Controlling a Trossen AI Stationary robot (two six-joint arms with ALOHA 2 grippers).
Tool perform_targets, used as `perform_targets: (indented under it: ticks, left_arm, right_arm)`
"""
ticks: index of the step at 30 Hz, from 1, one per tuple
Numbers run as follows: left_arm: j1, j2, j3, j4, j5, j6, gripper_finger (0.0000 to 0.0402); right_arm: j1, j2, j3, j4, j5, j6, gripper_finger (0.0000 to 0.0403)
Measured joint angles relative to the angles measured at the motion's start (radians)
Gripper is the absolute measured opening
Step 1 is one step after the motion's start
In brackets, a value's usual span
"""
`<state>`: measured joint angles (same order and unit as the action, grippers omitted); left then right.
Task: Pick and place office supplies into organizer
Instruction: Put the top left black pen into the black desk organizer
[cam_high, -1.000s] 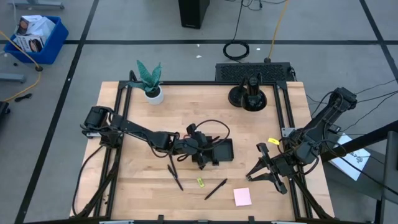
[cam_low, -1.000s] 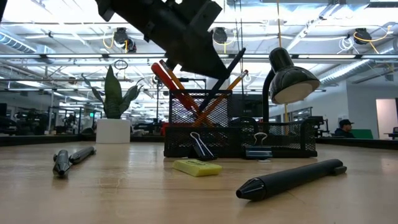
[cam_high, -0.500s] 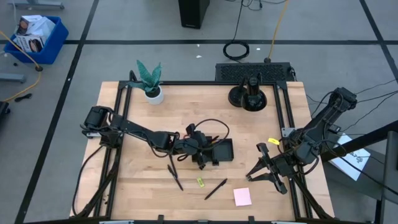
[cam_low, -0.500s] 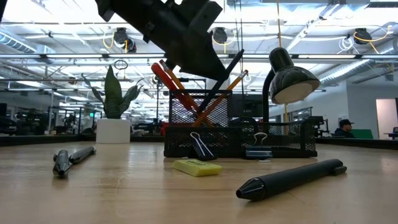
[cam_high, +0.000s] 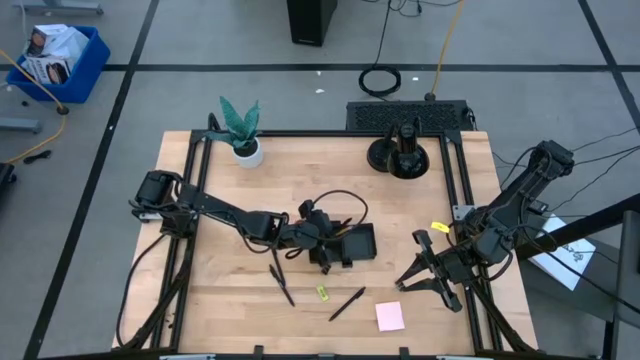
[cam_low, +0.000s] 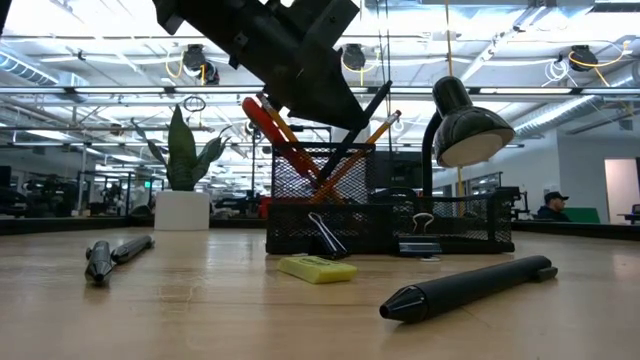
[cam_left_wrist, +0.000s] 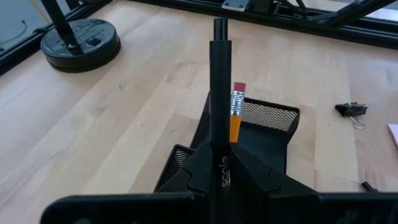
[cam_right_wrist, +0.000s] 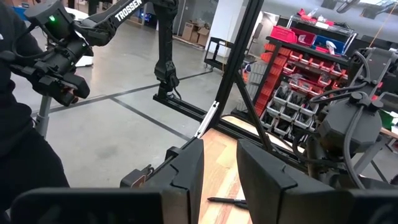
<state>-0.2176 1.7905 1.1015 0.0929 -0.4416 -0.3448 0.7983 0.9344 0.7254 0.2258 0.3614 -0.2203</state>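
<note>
The black mesh organizer sits mid-table and holds red-handled scissors and orange pencils, which lean in its tall cup. My left gripper hovers over the organizer, shut on a black pen. Two black clips stand by the organizer's near wall. A yellow-green piece, two more black pens and a pink pad lie on the near table. My right gripper waits open near the right edge. My left gripper pinches the pen's barrel between its two fingers, which slant down from the table's left. The pen stands tilted, its upper end sticking up past the fingers. Its lower part runs down into the organizer's mesh cup beside the pencils.
A potted plant stands at the far left and a round black stand with a lamp at the far right. Bare wood lies left of the organizer and along the near edge between the loose pens.
My left gripper has kept still with the pen in its hold, staying over the organizer.
</note>
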Motion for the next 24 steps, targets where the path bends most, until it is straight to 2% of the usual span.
perform_targets:
  ticks: [13, 24]
  left_arm:
    - [0.0, 0.0, 0.0, 0.001, -0.001, 0.003, 0.0047]
    - [0.0, 0.0, 0.0, 0.001, -0.004, 0.031, 0.0087]
  right_arm:
    - [0.0, 0.0, 0.0, 0.0, 0.0, 0.025, 0.0089]
    - [0.0, 0.0, 0.0, 0.0, 0.0, 0.025, 0.0089]
